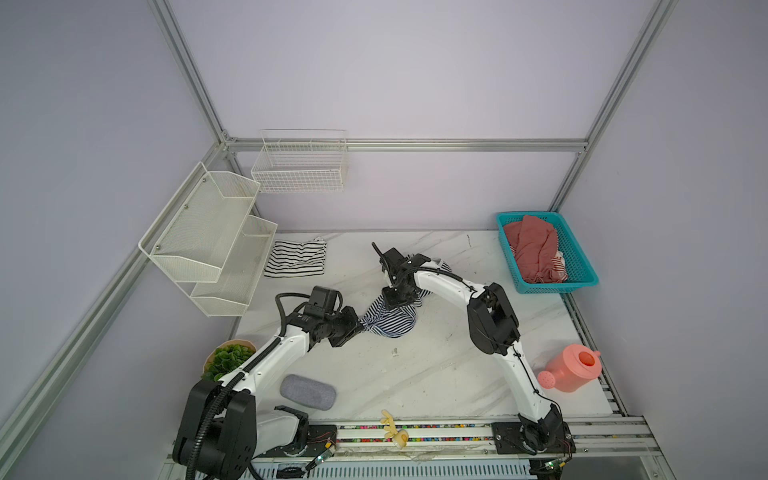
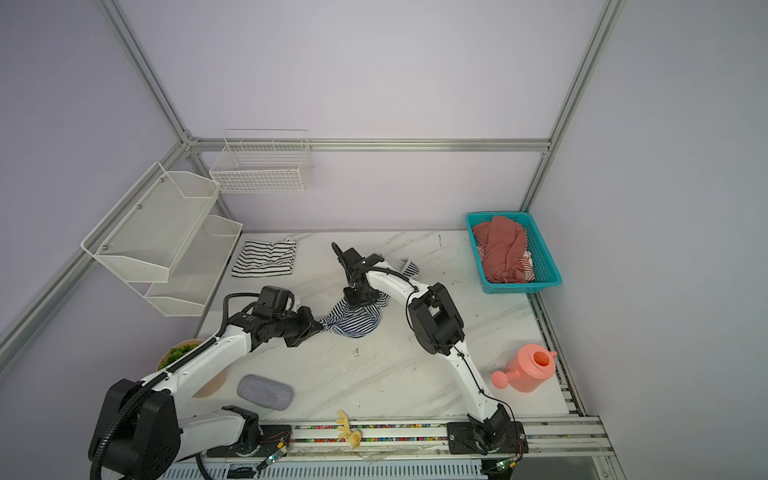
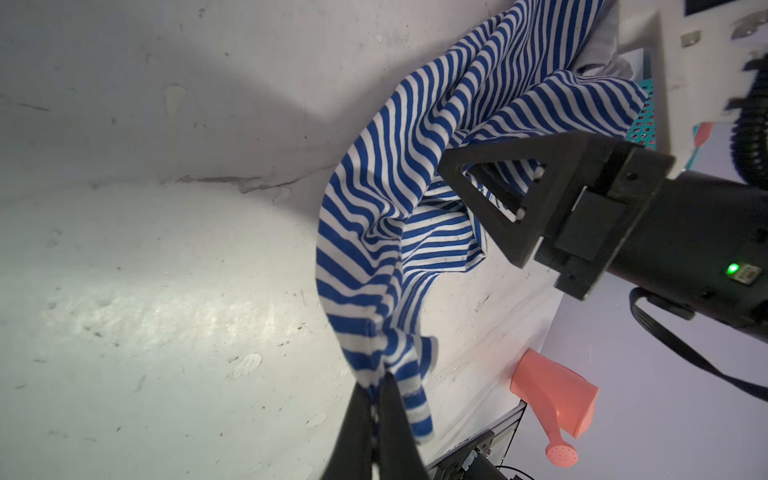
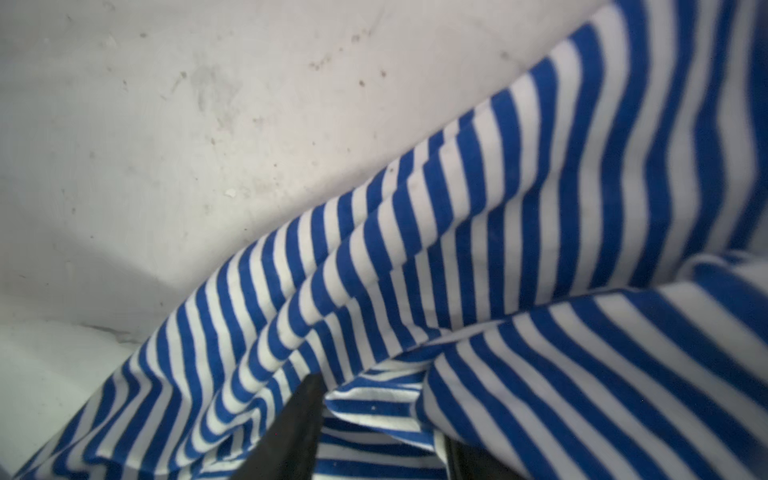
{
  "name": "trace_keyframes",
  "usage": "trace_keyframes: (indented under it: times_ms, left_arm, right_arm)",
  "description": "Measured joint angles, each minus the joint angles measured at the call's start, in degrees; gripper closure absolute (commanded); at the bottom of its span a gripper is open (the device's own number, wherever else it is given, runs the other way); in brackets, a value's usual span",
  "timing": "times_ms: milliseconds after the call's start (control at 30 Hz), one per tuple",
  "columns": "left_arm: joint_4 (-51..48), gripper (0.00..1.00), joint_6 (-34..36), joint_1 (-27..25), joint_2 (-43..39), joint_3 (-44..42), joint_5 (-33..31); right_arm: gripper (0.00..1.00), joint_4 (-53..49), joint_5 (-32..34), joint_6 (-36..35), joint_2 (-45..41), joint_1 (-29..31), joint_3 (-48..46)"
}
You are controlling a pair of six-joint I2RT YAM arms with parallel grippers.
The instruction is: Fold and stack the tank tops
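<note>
The navy-and-white striped tank top (image 1: 390, 322) (image 2: 357, 324) lies crumpled mid-table. My left gripper (image 1: 360, 328) (image 2: 322, 328) (image 3: 380, 388) is shut on a corner of its hem, pulling it to the left. My right gripper (image 1: 398, 296) (image 2: 360, 296) points down into the cloth's far part. In the right wrist view its jaws (image 4: 374, 432) stand apart, with striped folds (image 4: 457, 232) lying loosely between and over them. The white tank top with wide black stripes (image 1: 296, 258) (image 2: 264, 258) lies folded at the back left.
A teal basket (image 1: 557, 286) with red cloth stands back right. A pink watering can (image 1: 575, 368) sits at the right edge. A grey pouch (image 1: 307, 392), a potted plant (image 1: 226, 359) and a yellow toy (image 1: 395, 428) lie at the front. White mesh shelves (image 1: 208, 237) hang on the left.
</note>
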Motion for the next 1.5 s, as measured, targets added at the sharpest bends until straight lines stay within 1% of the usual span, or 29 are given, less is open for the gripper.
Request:
trace_keyframes:
  times_ms: [133,300,367,467,500,567,633,700,800,1100,1200,1500]
  left_arm:
    - [0.0,1.00,0.2,0.0,0.0,0.0,0.0]
    - [0.0,1.00,0.9,0.0,0.2,0.0,0.0]
    - [0.1,1.00,1.0,0.0,0.3,0.0,0.1]
    - [0.1,1.00,1.0,0.0,0.3,0.0,0.1]
    - [0.1,1.00,1.0,0.0,0.4,0.0,0.1]
    - [0.1,1.00,1.1,0.0,0.7,0.0,0.1]
    - [0.1,1.00,1.1,0.0,1.2,0.0,0.2]
    - [0.1,1.00,1.1,0.0,1.7,0.0,0.2]
    - [0.1,1.00,1.1,0.0,2.3,0.0,0.3]
    - [0.1,1.00,1.4,0.0,2.4,0.0,0.4]
    - [0.0,1.00,1.5,0.0,2.6,0.0,0.4]
    - [-0.2,1.00,1.5,0.0,3.0,0.0,0.3]
  right_arm:
    - [0.41,0.2,1.3,-0.1,-6.4,-1.2,-4.6]
    - [0.39,1.6,1.7,0.4,-17.6,-3.3,-13.6]
    - [0.43,2.8,1.6,0.8,-21.3,-4.3,-17.2]
    - [0.54,4.7,1.0,1.3,-25.7,-6.3,-23.6]
    - [0.56,5.6,0.5,1.6,-26.8,-7.2,-26.0]
    - [0.57,7.2,-0.5,1.7,-27.9,-9.1,-30.2]
    - [0.57,8.7,-1.5,1.9,-27.6,-10.7,-33.4]
    - [0.52,10.4,-1.8,2.1,-26.6,-11.9,-35.3]
    - [0.48,13.4,-2.9,2.3,-25.2,-12.0,-36.2]
    - [0.48,20.8,-6.0,2.2,-19.2,-12.7,-33.9]
    - [0.46,22.5,-6.8,2.3,-17.4,-13.3,-33.6]
    - [0.49,27.1,-11.0,2.9,-15.7,-15.0,-33.4]
